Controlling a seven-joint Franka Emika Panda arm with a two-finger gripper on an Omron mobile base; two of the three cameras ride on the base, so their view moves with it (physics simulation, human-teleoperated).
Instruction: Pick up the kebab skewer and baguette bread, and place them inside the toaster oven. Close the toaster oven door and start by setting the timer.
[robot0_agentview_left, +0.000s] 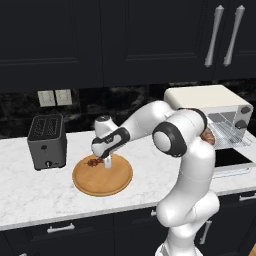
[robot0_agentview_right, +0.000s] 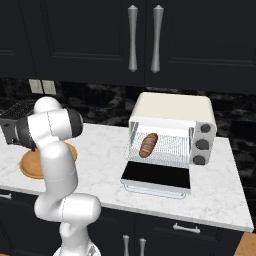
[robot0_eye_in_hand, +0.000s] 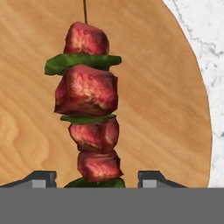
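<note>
The kebab skewer (robot0_eye_in_hand: 89, 100), red meat chunks with green pieces, lies on the round wooden board (robot0_agentview_left: 107, 180). My gripper (robot0_agentview_left: 105, 162) hangs right over it, open, with its fingertips (robot0_eye_in_hand: 43, 178) on either side of the skewer's near end (robot0_agentview_left: 93, 162). The golden-brown baguette bread (robot0_agentview_right: 148, 145) rests on the wire rack inside the cream-white toaster oven (robot0_agentview_right: 172, 107). The toaster oven door (robot0_agentview_right: 156, 176) is folded down flat, dark glass facing up. In the left base view my arm partly hides the baguette (robot0_agentview_left: 207, 136).
A dark grey slot toaster (robot0_agentview_left: 46, 141) stands left of the board on the marble counter (robot0_agentview_left: 30, 190). Three knobs (robot0_agentview_right: 202, 145) run down the oven's right side. Dark cabinets with pale handles (robot0_agentview_right: 132, 37) hang above.
</note>
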